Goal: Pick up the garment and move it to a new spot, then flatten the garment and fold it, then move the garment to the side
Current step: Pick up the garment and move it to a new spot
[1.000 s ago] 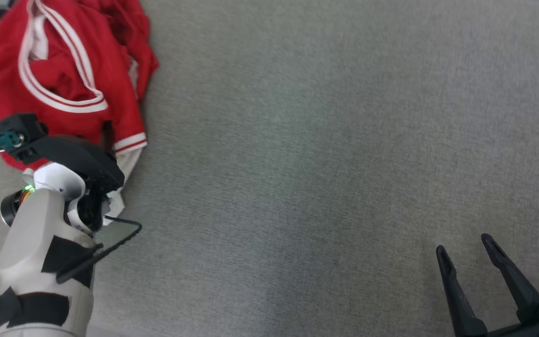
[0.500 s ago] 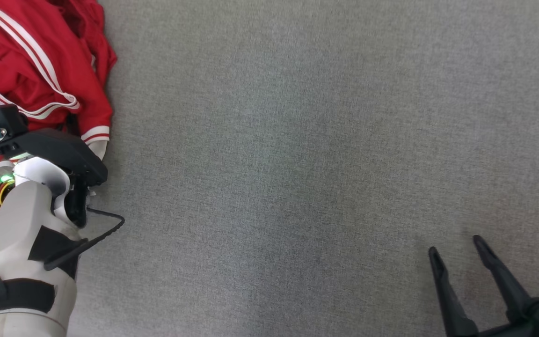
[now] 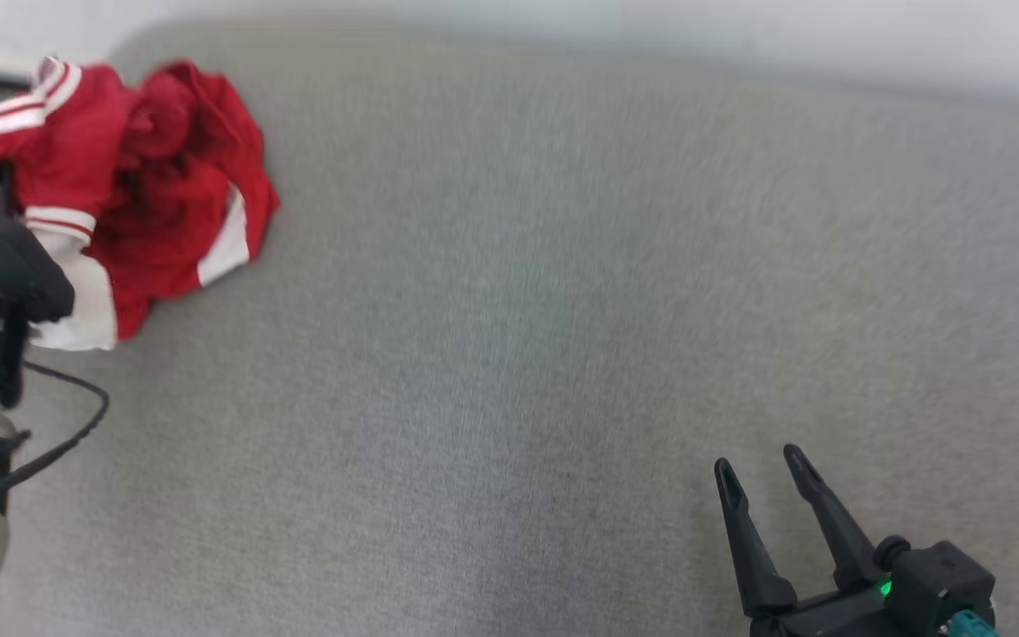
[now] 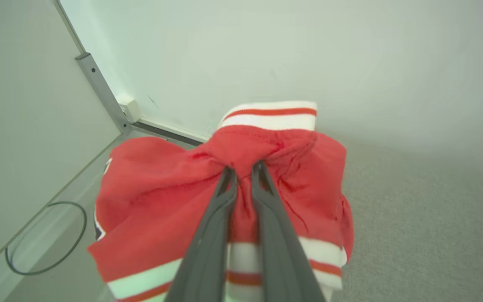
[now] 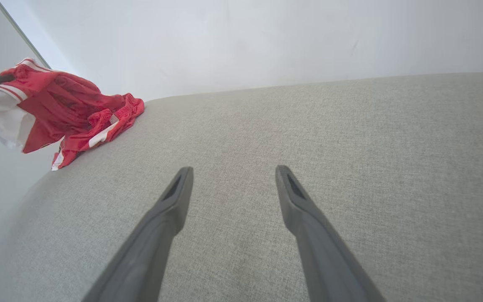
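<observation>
At the near right, the right gripper [image 3: 757, 458] is seen with its two fingers spread wide and nothing between them; it hangs over the bare grey bench [image 3: 509, 354]. Farther away, at the far left corner of the bench, the red garment [image 3: 173, 195] with white stripes is found in a bunch. The left gripper [image 4: 244, 167] is closed narrow on a fold of the red cloth, just below a striped cuff [image 4: 271, 115], and the cloth is gathered around the fingertips. In the right wrist view the upper part of the garment is seen raised by this grip, while the lower part lies on the bench edge. Behind all this a pale wall [image 5: 266, 37] is seen.

The first step, picking up and moving, is judged to be in hand. For the next move the grip should be held tight, and the garment should be raised free of the bench and carried toward the open middle, where room for flattening is available.
</observation>
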`<state>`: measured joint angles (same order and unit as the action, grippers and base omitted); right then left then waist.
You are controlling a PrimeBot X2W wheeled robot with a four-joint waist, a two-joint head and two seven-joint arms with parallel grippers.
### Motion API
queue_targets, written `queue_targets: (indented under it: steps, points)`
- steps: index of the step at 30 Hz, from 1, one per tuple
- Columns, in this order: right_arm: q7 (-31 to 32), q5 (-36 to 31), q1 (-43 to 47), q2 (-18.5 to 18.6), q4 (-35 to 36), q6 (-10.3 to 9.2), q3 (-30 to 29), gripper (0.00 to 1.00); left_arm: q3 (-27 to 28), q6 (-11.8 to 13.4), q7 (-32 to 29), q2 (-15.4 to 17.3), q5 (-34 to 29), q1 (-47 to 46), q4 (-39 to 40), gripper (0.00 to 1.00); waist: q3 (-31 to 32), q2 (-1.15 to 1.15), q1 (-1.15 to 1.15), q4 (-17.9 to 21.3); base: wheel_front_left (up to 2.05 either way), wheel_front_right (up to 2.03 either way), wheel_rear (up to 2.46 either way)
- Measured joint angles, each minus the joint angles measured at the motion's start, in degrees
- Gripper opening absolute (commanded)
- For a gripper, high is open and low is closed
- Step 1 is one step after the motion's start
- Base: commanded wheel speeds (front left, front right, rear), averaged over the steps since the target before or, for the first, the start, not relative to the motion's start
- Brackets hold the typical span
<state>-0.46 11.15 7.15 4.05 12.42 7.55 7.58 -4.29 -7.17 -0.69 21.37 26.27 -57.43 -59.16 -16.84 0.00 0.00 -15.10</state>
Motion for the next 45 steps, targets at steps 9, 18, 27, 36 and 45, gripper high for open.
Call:
queue_targets:
  steps: [9,18,27,36,45]
  points:
    - [-6.77,3.49,0.08,-1.01,-9.48,0.00,-3.27,1.00,-5.41,-0.25,-5.04,-1.22,3.69,1.15,16.38,0.00,12.01,-0.01,-0.01,1.56,0.00,0.00,0.00]
    - [-8.57,4.43,-0.43,-1.08,-11.41,-0.01,-4.92,1.00,-10.95,0.24,-5.60,-10.50,5.70,7.79,35.40,0.00,19.77,-0.01,-0.01,6.88,0.00,0.00,0.00]
    - [-6.71,2.90,-2.75,-1.18,-10.20,0.00,-3.18,1.00,-16.03,2.09,-2.33,-16.82,6.67,14.89,42.43,0.00,21.80,-0.01,-0.01,16.51,0.00,0.00,0.00]
    - [-6.21,2.79,-3.33,-1.14,-9.20,0.00,-2.37,1.00,-18.66,3.49,2.85,-17.82,7.12,20.08,38.93,0.00,19.59,0.00,0.00,27.94,0.00,0.00,0.00]
    - [-6.92,3.38,-4.48,-1.13,-9.99,0.00,-1.15,1.00,-19.90,3.65,8.49,-18.03,7.39,25.66,21.86,1.00,14.32,0.00,0.01,34.85,0.00,0.00,0.00]
